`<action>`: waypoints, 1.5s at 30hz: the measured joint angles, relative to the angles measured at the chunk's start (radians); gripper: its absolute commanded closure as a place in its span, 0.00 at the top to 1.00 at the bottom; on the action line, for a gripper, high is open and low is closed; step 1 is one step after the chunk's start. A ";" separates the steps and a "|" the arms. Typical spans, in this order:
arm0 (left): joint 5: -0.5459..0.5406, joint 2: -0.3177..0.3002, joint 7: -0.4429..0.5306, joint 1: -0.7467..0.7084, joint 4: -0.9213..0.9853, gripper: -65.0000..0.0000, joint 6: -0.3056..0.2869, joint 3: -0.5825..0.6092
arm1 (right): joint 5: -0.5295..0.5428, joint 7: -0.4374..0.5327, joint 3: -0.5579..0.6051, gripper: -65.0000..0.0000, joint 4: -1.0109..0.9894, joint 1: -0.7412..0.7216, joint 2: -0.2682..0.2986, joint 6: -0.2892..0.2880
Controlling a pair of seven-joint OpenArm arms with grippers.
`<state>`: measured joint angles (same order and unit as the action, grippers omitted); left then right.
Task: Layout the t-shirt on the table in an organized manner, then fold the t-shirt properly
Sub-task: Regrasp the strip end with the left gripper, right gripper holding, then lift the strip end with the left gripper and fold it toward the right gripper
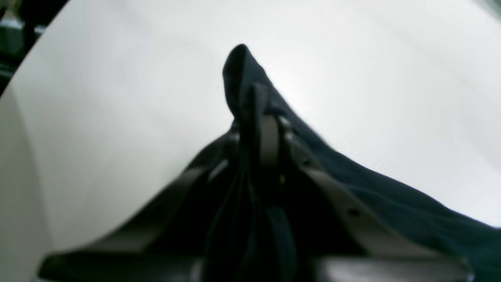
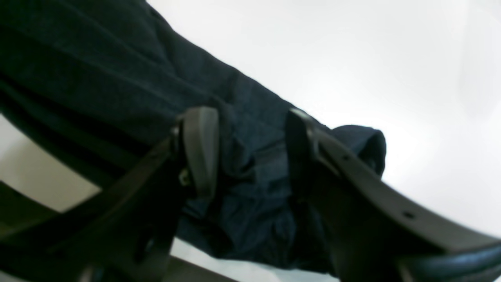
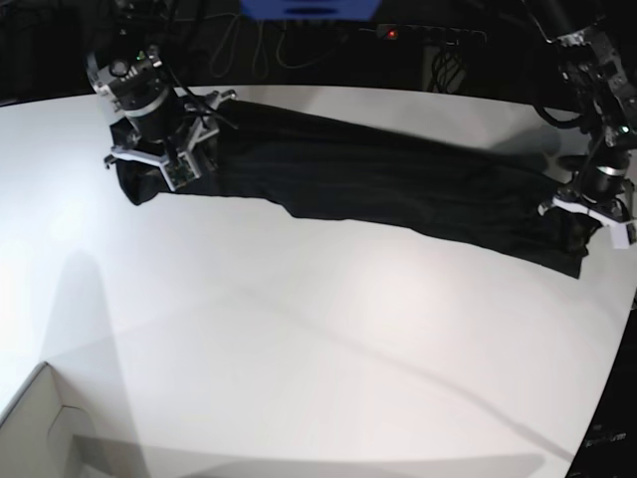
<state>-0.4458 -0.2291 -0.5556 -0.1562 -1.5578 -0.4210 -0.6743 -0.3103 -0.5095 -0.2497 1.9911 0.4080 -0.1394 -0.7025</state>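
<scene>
The black t-shirt (image 3: 378,184) lies stretched in a long band across the far part of the white table (image 3: 299,339). At its right end in the base view, my left gripper (image 3: 587,214) holds it. The left wrist view shows that gripper (image 1: 262,113) shut, a fold of the t-shirt (image 1: 391,196) pinched between its fingers above the table (image 1: 117,117). At the left end my right gripper (image 3: 164,164) is over the cloth. In the right wrist view its (image 2: 248,145) two fingers stand apart over the t-shirt (image 2: 117,70), with no cloth gripped between the pads.
A small white box corner (image 3: 40,428) sits at the near left of the table. Cables and a power strip (image 3: 428,35) run behind the far edge. The table's curved edge (image 3: 609,398) falls away at the right.
</scene>
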 measured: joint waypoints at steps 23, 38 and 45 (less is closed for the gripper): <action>0.521 0.292 0.010 -0.112 -0.348 0.00 0.000 0.562 | 0.000 -0.003 -0.215 0.44 -0.001 -0.127 -0.019 0.000; 0.733 0.289 0.012 -0.115 -0.267 0.00 0.002 0.827 | 0.000 -0.003 -0.215 0.43 -0.001 -0.127 -0.019 0.000; 0.733 0.290 0.014 -0.114 -0.213 0.01 0.002 0.827 | 0.000 -0.003 -0.214 0.43 -0.001 -0.128 -0.019 0.000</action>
<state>0.2871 0.0608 -0.5419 -0.2707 -1.7710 -0.4187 0.1532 -0.3107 -0.5125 -0.4637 1.9900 0.2802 -0.1581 -0.7021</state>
